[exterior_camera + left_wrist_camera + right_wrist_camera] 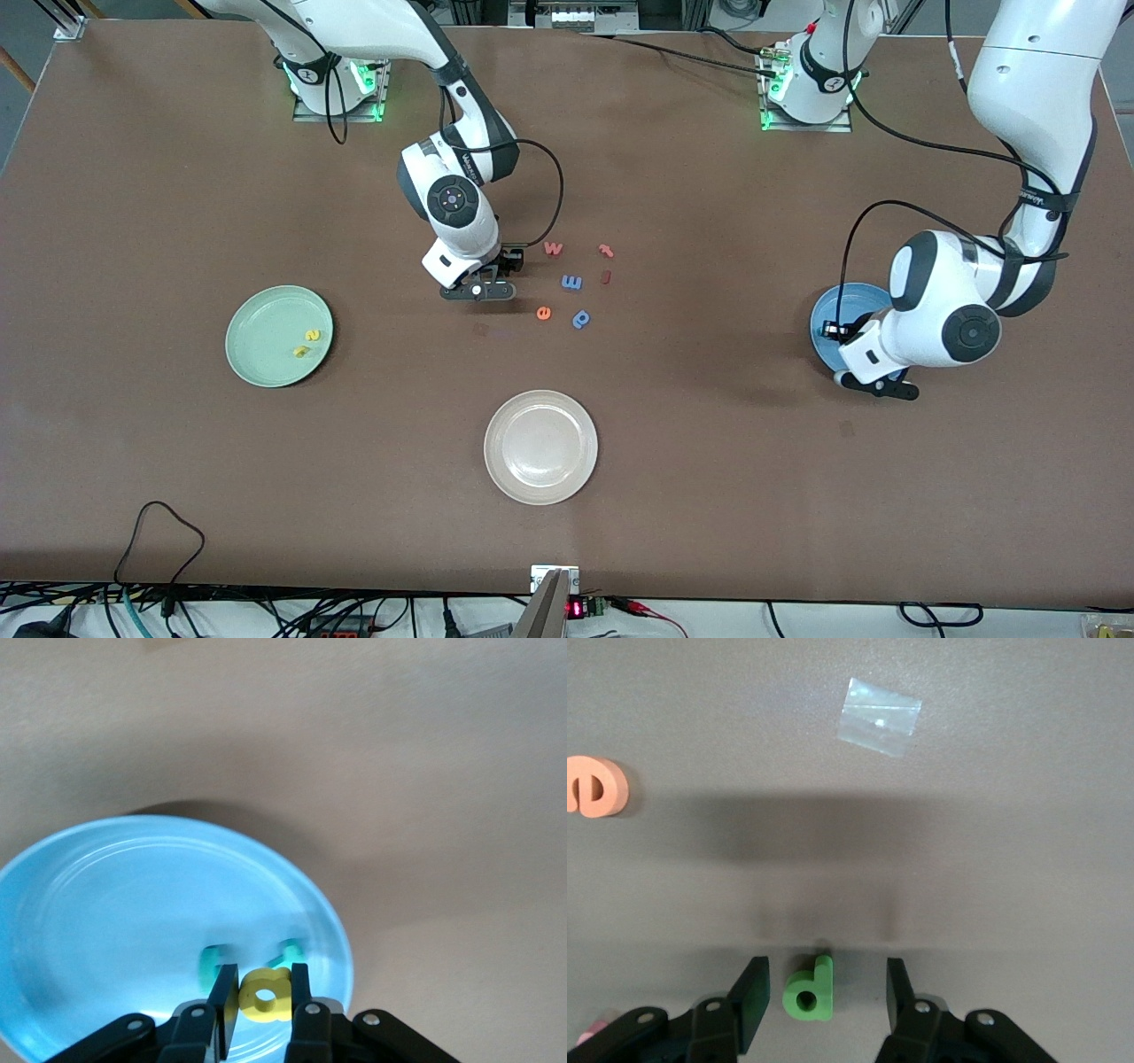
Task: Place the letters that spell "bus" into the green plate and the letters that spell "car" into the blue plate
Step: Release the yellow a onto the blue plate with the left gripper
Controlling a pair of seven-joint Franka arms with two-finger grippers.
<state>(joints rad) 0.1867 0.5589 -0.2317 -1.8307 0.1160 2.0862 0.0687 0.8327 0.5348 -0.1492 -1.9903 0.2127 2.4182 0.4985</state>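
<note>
Meanwhile, left tool [263, 997] clamping yellow "a" [266, 995] over blue plate [89, 904], right tool [822, 997] apart around seemingly green "d" [809, 991]

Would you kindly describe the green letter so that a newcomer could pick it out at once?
Start from the loose letters in the middle of the table and look toward the right arm's end of that group. There the right gripper hangs with open jaws on either side of the green letter, which lies flat on the table. It is the only green one; the orange letter beside it is rounder.
</note>
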